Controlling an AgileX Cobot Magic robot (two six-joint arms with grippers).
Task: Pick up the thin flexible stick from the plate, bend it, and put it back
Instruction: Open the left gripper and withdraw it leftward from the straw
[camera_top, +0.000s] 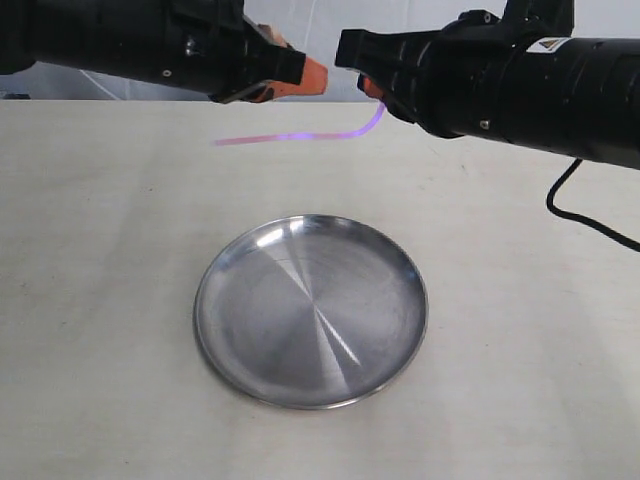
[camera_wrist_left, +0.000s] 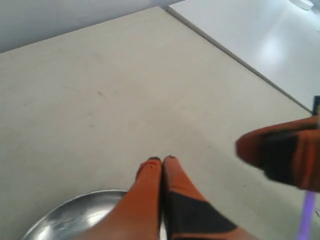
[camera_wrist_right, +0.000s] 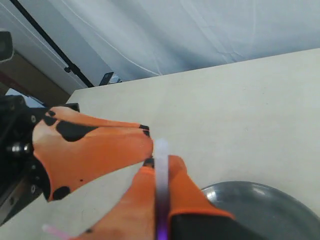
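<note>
The plate (camera_top: 312, 325) lies on the table with nothing in it. Above its far side hangs the thin flexible stick (camera_top: 290, 136), pink at its free left end and purple where it curves up into my right gripper (camera_top: 372, 90). In the right wrist view that gripper (camera_wrist_right: 161, 162) is shut on the stick (camera_wrist_right: 161, 147), which pokes out past the fingertips. My left gripper (camera_top: 312, 74) hovers just left of the right one and above the stick, apart from it. In the left wrist view it (camera_wrist_left: 162, 159) is shut with nothing between its fingers.
The pale table (camera_top: 100, 300) spreads around the plate on all sides. A black cable (camera_top: 590, 225) trails from the right arm over the table's right side. A white backdrop (camera_wrist_right: 200, 35) hangs behind the far edge.
</note>
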